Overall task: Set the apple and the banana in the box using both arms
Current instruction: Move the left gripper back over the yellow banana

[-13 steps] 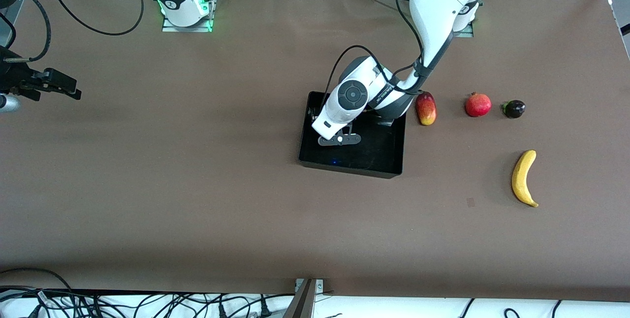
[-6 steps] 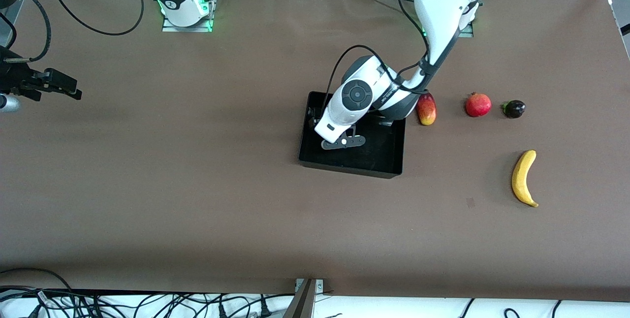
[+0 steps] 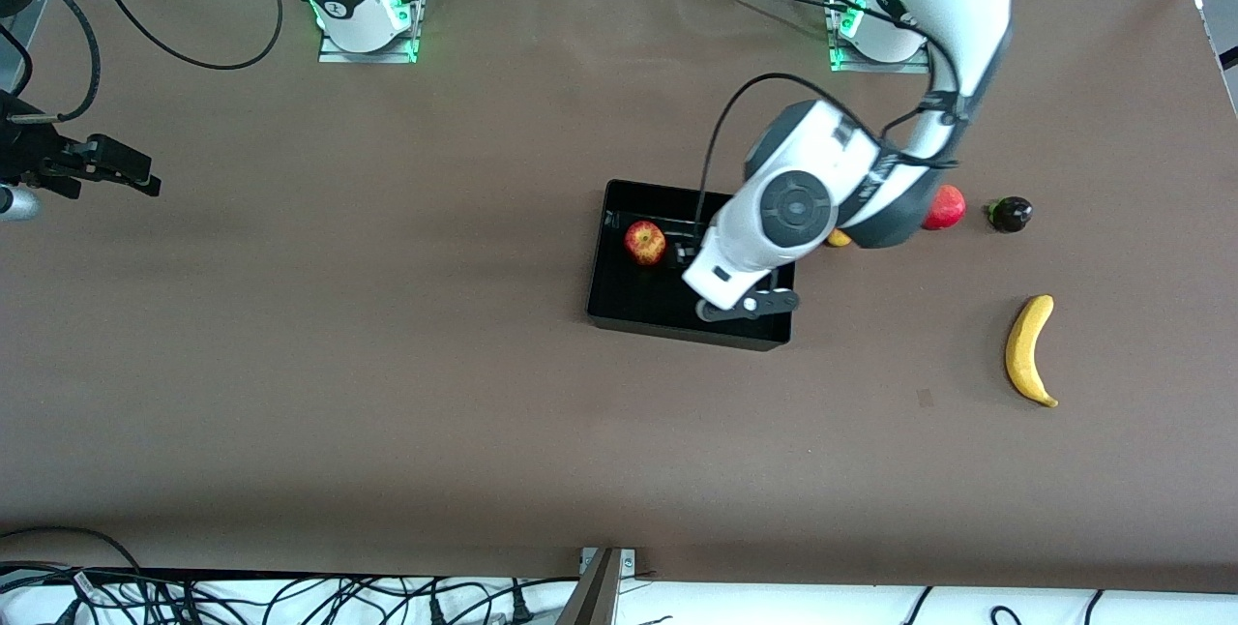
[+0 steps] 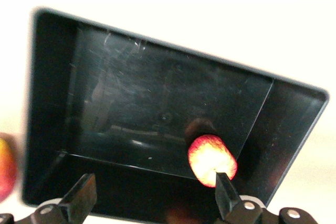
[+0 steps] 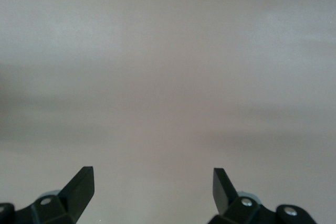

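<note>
Front view: the apple (image 3: 644,242) lies inside the box (image 3: 619,315), in the corner toward the right arm's end and farther from the camera. The box sits on the brown tabletop (image 3: 387,364). The left arm reaches down from its base, and its wrist covers the box's end toward the left arm's side; the left pincer (image 3: 689,252) is mostly hidden beneath that wrist, over the box floor beside the apple. The banana (image 3: 1028,350) lies on the tabletop well apart from the box, toward the left arm's end and nearer the camera. Farther from the camera than the banana sit a small dark fruit (image 3: 1011,214) and a red fruit (image 3: 947,207) half hidden by the left arm; a yellow tip of another fruit (image 3: 839,238) peeks out beside the box. The right pincer (image 3: 121,168) waits at the right arm's end of the tabletop, well away from everything.

Left wrist view: the left pincer (image 4: 152,195) is released, fingers spread wide over the box (image 4: 52,77), holding nothing. The apple (image 4: 211,158) rests on the box floor near one finger (image 4: 224,191).

Right wrist view: the right pincer (image 5: 152,187) is spread wide and empty over bare tabletop (image 5: 168,77).
</note>
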### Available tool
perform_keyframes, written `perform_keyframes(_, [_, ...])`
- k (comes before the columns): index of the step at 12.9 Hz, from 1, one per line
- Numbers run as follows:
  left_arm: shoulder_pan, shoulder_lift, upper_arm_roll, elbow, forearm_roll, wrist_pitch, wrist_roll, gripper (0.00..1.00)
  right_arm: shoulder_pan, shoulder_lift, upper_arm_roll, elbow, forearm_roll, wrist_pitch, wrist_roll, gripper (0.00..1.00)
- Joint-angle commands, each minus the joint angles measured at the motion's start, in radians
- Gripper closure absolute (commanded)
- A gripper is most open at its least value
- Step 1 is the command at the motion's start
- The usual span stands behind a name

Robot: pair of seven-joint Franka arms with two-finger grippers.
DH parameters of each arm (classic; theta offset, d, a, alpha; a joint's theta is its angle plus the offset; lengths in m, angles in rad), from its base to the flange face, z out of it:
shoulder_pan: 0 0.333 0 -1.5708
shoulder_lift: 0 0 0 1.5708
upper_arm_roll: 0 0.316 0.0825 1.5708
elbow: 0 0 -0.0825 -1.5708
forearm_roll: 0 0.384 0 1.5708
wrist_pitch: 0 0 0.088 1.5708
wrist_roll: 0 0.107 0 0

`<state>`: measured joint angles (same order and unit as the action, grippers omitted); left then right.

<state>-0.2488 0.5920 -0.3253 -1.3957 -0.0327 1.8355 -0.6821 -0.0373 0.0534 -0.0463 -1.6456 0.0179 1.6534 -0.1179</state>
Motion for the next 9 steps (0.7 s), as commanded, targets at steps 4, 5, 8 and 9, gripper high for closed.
perform_keyframes(4, [0.179, -0.181, -0.009, 0.011, 0.01, -0.241, 0.214, 0.0, -0.016, 0.006, 0.011, 0.021, 0.017, -0.014, 0.009, 0.0])
perform_keyframes(5, [0.219, -0.21, -0.009, 0.011, 0.01, -0.292, 0.287, 0.0, -0.016, 0.006, 0.011, 0.021, 0.017, -0.015, 0.009, 0.0])
perform_keyframes(8, [0.348, -0.274, -0.009, 0.003, 0.01, -0.416, 0.513, 0.0, -0.016, 0.006, 0.011, 0.021, 0.017, -0.014, 0.009, 0.0])
perform_keyframes(9, [0.368, -0.287, -0.008, 0.0, 0.016, -0.442, 0.532, 0.0, -0.016, 0.006, 0.011, 0.02, 0.017, -0.015, 0.009, 0.0])
